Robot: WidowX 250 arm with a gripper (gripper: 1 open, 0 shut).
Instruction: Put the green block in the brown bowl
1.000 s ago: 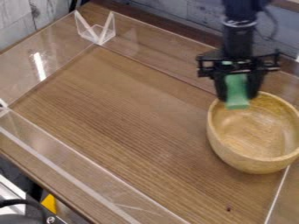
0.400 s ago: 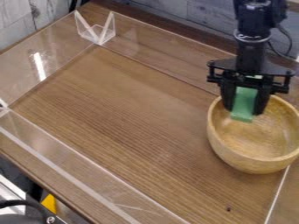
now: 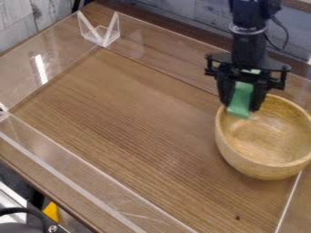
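The green block [image 3: 245, 100] hangs upright between the fingers of my gripper [image 3: 246, 91], which is shut on it. It hovers over the far-left rim of the brown bowl [image 3: 265, 138], a round light wooden bowl at the table's right side. The block's lower end sits just above the bowl's rim, partly over its inside. The black arm rises straight up from the gripper to the top of the view.
A wooden table top [image 3: 122, 118] is ringed by low clear plastic walls [image 3: 73, 173]. A small clear plastic stand [image 3: 98, 30] sits at the back left. The bowl lies close to the right edge of the frame.
The gripper with the block moved right over the bowl, then back left and slightly up, now over the bowl's left rim. The bowl has not moved.
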